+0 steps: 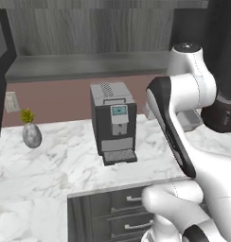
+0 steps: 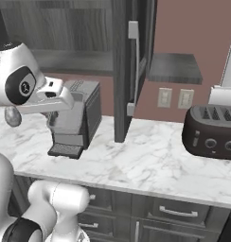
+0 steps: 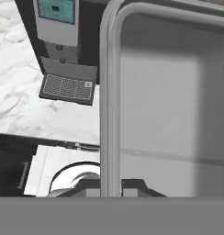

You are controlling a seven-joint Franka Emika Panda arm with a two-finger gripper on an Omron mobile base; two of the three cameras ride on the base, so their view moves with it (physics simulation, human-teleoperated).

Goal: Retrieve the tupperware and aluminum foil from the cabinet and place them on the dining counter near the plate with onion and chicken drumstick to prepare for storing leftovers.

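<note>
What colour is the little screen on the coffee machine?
Light blue-teal; the screen on the coffee machine shows best in the hand view.

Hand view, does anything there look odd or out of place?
Nothing looks spilled or damaged. The tupperware looms very close, its rim gripped in the hand, held above the marble counter beside the coffee machine.

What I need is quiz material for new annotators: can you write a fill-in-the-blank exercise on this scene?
1. The fingers are closed on the wall of the pale ____.
2. The coffee machine stands on a white ____ counter.
3. To the right of the open cabinet door, a dark ____ sits on the counter.
Missing words: tupperware; marble; toaster.
</note>
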